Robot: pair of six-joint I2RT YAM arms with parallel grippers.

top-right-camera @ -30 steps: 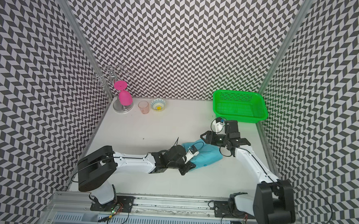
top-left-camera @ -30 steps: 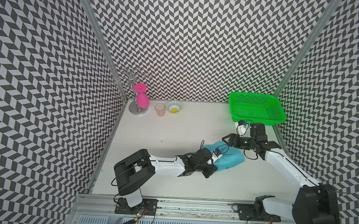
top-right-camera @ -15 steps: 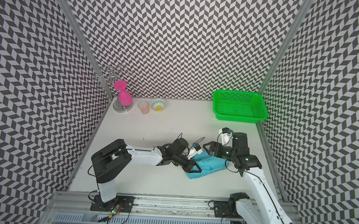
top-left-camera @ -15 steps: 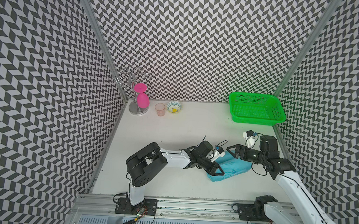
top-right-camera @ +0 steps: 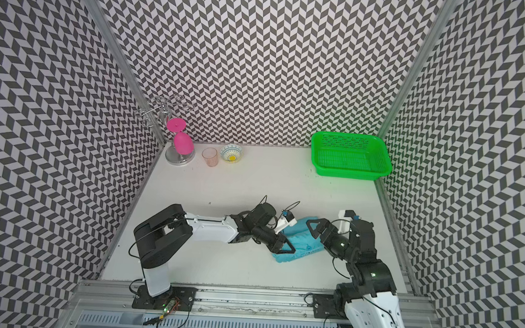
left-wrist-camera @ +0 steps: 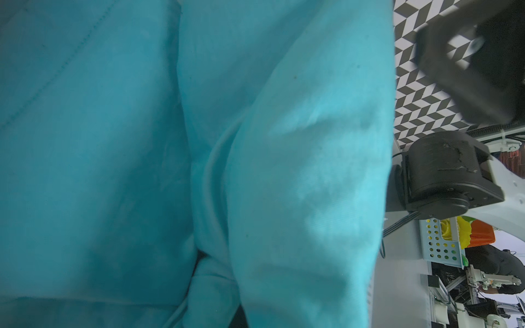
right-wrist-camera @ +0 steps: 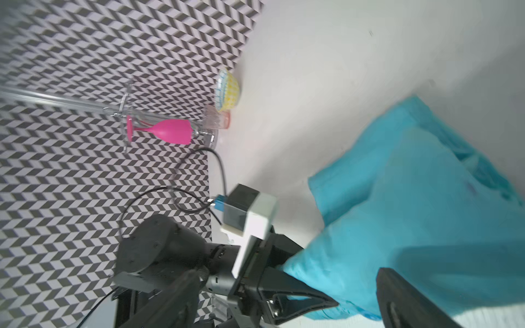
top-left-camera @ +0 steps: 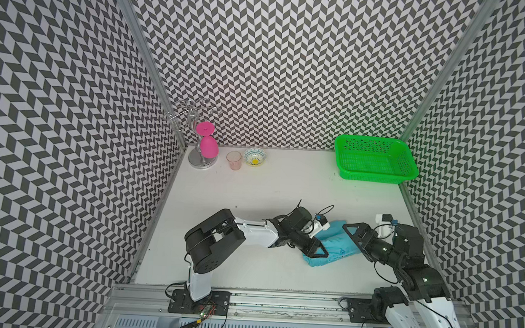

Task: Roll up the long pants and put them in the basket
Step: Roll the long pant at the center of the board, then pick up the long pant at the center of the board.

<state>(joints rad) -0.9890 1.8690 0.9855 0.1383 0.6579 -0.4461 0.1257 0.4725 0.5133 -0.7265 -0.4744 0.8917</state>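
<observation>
While the white table (top-left-camera: 253,195) carries the green basket (top-left-camera: 374,176) at its far right corner, the long pants (top-left-camera: 335,245) lie as a compact turquoise bundle on its near half. The left gripper (top-left-camera: 319,252) has its fingers clamped on a fold of the bundle. The right gripper (top-left-camera: 354,237) stands at the bundle's right end with fingers spread wide, unclamped
</observation>
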